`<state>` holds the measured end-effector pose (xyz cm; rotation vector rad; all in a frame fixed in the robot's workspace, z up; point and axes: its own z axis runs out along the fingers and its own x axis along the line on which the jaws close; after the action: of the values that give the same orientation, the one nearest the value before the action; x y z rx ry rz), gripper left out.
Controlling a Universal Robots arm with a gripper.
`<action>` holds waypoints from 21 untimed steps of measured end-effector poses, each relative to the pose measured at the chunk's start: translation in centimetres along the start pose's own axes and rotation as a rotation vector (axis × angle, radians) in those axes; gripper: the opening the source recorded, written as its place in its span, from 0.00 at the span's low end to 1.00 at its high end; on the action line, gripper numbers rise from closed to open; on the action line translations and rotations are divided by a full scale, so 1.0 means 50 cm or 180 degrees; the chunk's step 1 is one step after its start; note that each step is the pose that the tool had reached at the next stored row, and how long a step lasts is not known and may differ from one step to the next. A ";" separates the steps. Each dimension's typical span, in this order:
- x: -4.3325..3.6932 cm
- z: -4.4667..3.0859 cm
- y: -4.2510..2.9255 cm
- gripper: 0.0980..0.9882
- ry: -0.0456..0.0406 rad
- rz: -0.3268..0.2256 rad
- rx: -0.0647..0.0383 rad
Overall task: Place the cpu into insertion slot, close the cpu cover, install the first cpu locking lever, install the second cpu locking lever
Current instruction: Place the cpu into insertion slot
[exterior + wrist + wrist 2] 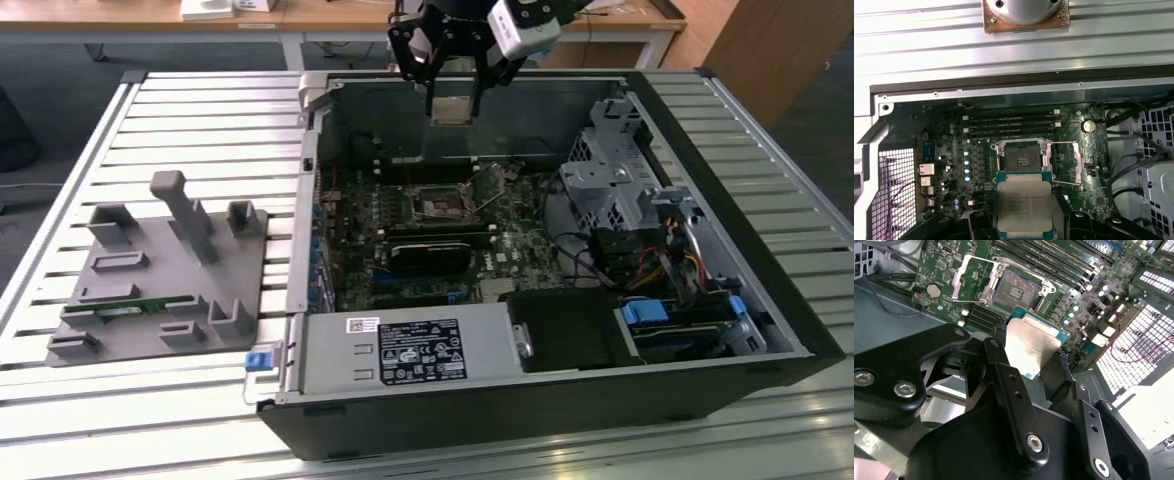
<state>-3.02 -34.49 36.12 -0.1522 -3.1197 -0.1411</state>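
My gripper (454, 95) hangs over the far wall of the open computer case, shut on the cpu (454, 108), a flat silvery square with a green edge. In the first wrist view the cpu (1024, 205) sits between the black fingers (976, 220), above and short of the insertion slot (1023, 160). The slot (1016, 290) is a bare dark square socket on the green board (400, 270). Beside it the cpu cover (1069, 160), a silver frame, stands swung open; it also appears in the second wrist view (971, 282). A thin lever rod (1069, 184) lies loose beside the cover.
A black block with a dark grille (427, 250) lies just in front of the socket. A silver drive cage (614, 170) and cables fill the exterior view's right, and a power supply (414, 350) sits at the front. A grey fixture stand (160, 270) rests on the slatted table.
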 end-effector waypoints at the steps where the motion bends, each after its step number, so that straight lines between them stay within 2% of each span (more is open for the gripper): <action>1: 0.000 0.000 0.000 0.48 0.0000 0.0004 0.0000; 21: 0.001 0.000 0.000 0.48 -0.0009 0.0103 -0.0002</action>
<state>-3.09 -34.49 36.12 -0.2028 -3.1183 -0.1415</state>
